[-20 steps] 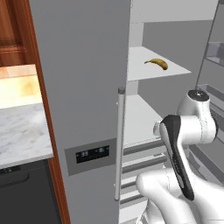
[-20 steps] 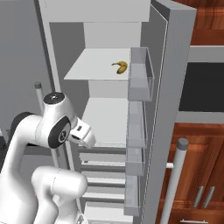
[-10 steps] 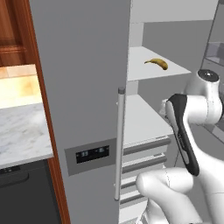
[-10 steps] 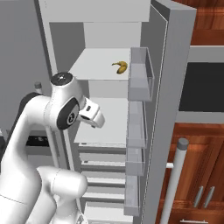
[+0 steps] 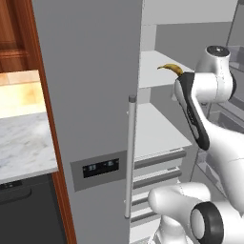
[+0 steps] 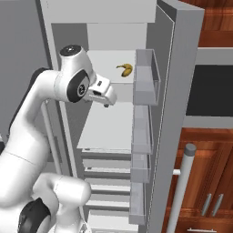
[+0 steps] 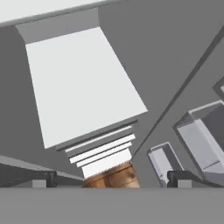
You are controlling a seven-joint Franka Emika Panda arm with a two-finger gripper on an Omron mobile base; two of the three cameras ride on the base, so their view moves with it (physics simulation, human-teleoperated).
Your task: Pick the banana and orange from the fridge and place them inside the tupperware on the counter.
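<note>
Fridge (image 6: 177,91) shelf holds the banana (image 6: 125,69) seemingly above and beyond the tool (image 6: 107,99), fingers apart.

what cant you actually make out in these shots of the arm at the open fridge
- Small curved yellow-brown banana: in the left base view the white arm covers its right end.
- Gripper: in the right base view it points away, so its finger tips cannot be made out; the hand view shows them wide apart, open.
- Light-grey fridge: top and bottom cut off by the edges in both base views.
- Dark display panel: readout too small to read.
</note>
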